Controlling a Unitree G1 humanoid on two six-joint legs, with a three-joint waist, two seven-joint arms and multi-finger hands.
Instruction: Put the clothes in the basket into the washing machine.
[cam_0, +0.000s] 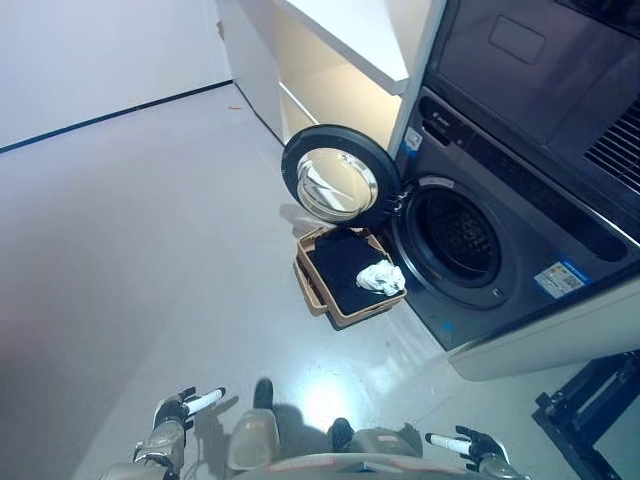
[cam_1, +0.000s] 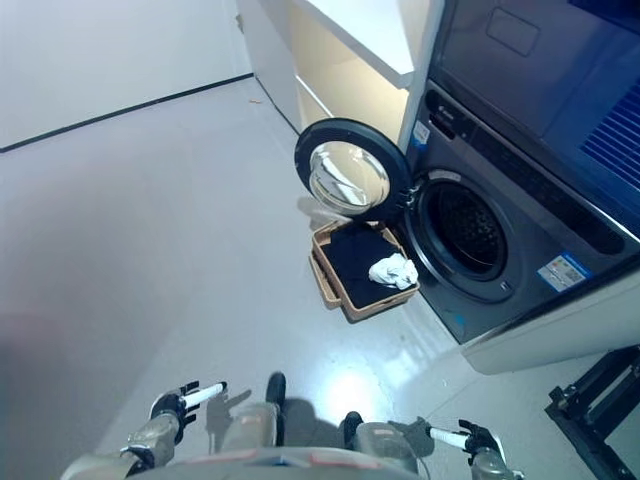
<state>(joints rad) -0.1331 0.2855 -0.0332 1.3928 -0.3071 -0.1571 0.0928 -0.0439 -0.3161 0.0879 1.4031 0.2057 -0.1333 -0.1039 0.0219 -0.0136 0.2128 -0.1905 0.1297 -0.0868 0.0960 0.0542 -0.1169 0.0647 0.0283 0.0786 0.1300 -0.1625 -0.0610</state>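
A tan basket (cam_0: 316, 283) stands on the floor in front of the washing machine (cam_0: 500, 240), just left of its drum opening (cam_0: 458, 236). Dark clothing (cam_0: 345, 262) fills the basket, and a crumpled white garment (cam_0: 382, 277) lies on top at its right side. The round door (cam_0: 338, 180) is swung open to the left, above the basket's far end. My left hand (cam_0: 183, 406) shows at the bottom left and my right hand (cam_0: 468, 444) at the bottom right. Both are far from the basket, fingers straight, holding nothing.
White shelving (cam_0: 330, 70) stands left of the machine, with a second appliance (cam_0: 560, 70) stacked above it. A black metal frame (cam_0: 590, 410) stands at the lower right. Pale open floor (cam_0: 150, 220) stretches to the left, up to a white wall with a dark baseboard.
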